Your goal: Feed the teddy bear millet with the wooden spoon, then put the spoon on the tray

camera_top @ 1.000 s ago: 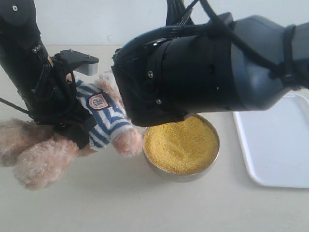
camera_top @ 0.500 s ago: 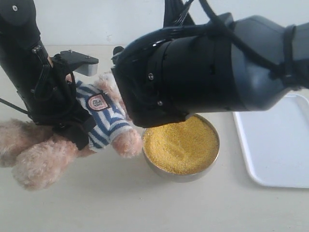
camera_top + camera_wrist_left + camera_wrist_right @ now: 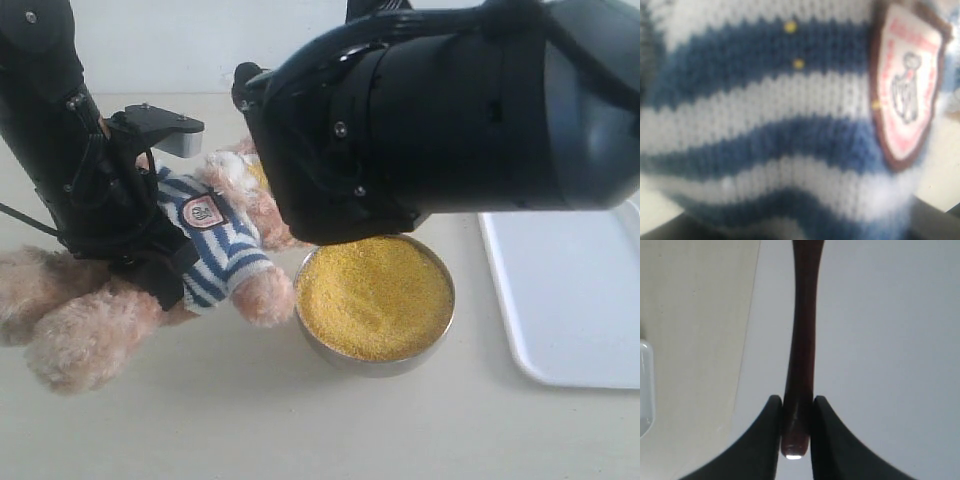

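Observation:
The teddy bear (image 3: pixel 222 250) lies leaning on the table at the left, and its striped shirt (image 3: pixel 780 125) and chest badge (image 3: pixel 907 85) fill the left wrist view. My left gripper (image 3: pixel 160 272) is shut on the bear's body. A few yellow grains lie on the shirt and by the bear's face (image 3: pixel 258 176). The millet (image 3: pixel 375 297) fills the round metal bowl (image 3: pixel 400 363) beside the bear. My right gripper (image 3: pixel 797 405) is shut on the end of the wooden spoon (image 3: pixel 802 340). The spoon's bowl is out of view. The white tray (image 3: pixel 570 300) sits at the right.
My bulky right arm (image 3: pixel 450 110) hangs over the bowl's far side and hides the table behind it. The left arm (image 3: pixel 60 150) stands over the bear's left side. Bare table (image 3: pixel 300 420) runs along the front.
My right arm has lifted and shifted to the right, uncovering the bear's face with grains on it. The left arm and the bear have stayed put.

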`<action>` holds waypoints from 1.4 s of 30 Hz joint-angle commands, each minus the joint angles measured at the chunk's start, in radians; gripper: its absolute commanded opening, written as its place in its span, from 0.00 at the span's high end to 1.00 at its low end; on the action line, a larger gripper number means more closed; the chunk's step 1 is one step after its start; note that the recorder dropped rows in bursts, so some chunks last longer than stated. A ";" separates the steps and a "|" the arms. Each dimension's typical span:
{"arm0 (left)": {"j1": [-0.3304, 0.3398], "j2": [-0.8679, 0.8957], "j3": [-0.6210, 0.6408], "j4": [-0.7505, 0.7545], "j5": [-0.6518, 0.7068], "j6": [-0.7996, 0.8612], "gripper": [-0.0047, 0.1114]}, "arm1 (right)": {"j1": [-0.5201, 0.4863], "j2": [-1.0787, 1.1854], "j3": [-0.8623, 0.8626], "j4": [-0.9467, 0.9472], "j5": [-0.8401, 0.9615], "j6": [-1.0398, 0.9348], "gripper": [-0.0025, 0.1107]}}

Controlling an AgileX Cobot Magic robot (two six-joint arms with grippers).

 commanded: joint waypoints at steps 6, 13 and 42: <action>-0.002 -0.005 -0.006 -0.002 0.001 0.005 0.93 | 0.000 -0.020 0.002 -0.018 0.007 0.005 0.98; -0.002 -0.005 -0.006 -0.002 0.001 0.005 0.93 | 0.000 -0.020 0.002 0.099 0.007 0.005 0.98; -0.002 -0.005 -0.006 -0.002 0.001 0.003 0.93 | -0.407 -0.244 0.002 1.082 0.007 0.057 0.98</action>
